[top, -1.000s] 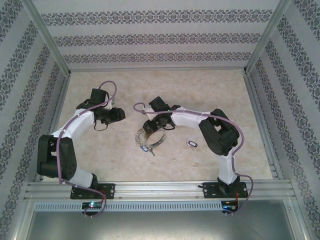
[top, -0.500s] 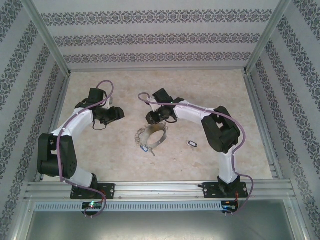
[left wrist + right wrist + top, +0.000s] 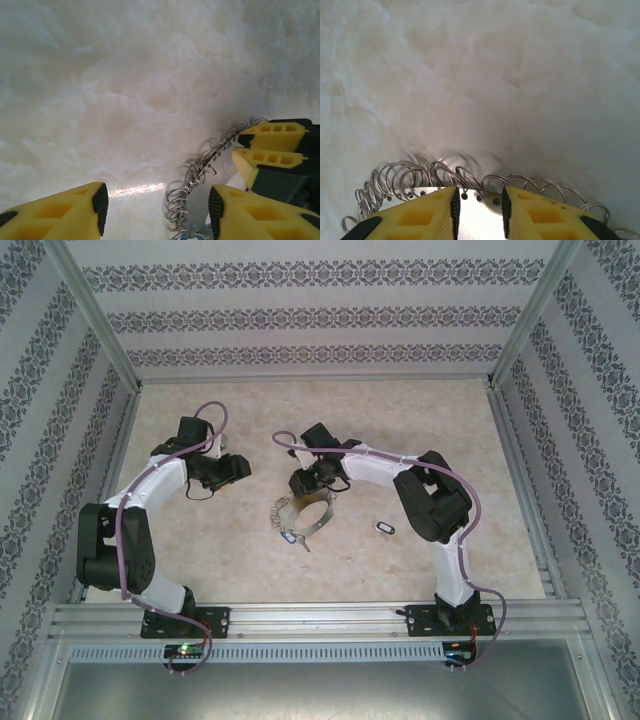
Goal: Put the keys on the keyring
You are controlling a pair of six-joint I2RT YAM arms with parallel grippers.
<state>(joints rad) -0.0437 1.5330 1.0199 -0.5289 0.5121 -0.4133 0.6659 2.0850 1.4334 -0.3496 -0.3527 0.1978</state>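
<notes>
Right end effector (image 3: 479, 212): I'm holding it part open astride the keyring's (image 3: 300, 518) far rim, I judge to steady it for threading.
Left end effector (image 3: 157, 202): I'm holding it parted and empty, just left of the keyring.
Keyring: sitting mid-bench (image 3: 230, 550), its long axis running roughly along the near edge.
Loose key (image 3: 383, 527) tag: lying apart toward the right edge, also lengthwise along the near edge.

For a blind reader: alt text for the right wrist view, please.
Two yellow fingertips of the right gripper, a little apart, frame the flat metal band of the keyring at the bottom edge. Small wire rings fan along its holed top edge, against a pale marbled tabletop.
</notes>
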